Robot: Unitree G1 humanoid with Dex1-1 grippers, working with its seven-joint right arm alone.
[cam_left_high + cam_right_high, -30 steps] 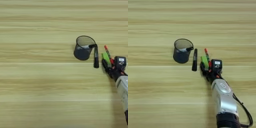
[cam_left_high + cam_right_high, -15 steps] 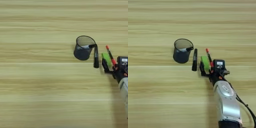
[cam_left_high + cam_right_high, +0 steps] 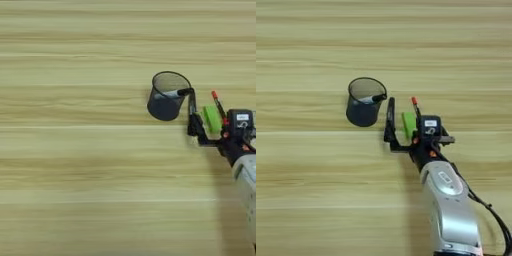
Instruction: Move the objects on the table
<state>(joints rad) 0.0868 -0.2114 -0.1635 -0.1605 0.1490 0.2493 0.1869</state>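
A dark mesh pen cup [image 3: 363, 102] stands near the middle of the table [image 3: 306, 165]. A long black marker [image 3: 390, 116] lies just right of it, its top end a little clear of the cup's rim. Right of the marker lie a bright-green block [image 3: 408, 124] and a thin red pen [image 3: 415, 106]. My right gripper [image 3: 418, 140] sits just below the block and pen, fingers spread open. Its left finger [image 3: 196, 131] reaches the marker's lower end. The pen's lower end is hidden by the gripper's body. Nothing is held.
My silver forearm [image 3: 448, 200] comes up from the bottom edge, with a black cable [image 3: 491, 220] trailing on its right. Bare wood lies to the left and at the far side.
The gripper has risen a little and opened wide, still by the green block and red pen. Cup, marker, block and pen have stayed where they were.
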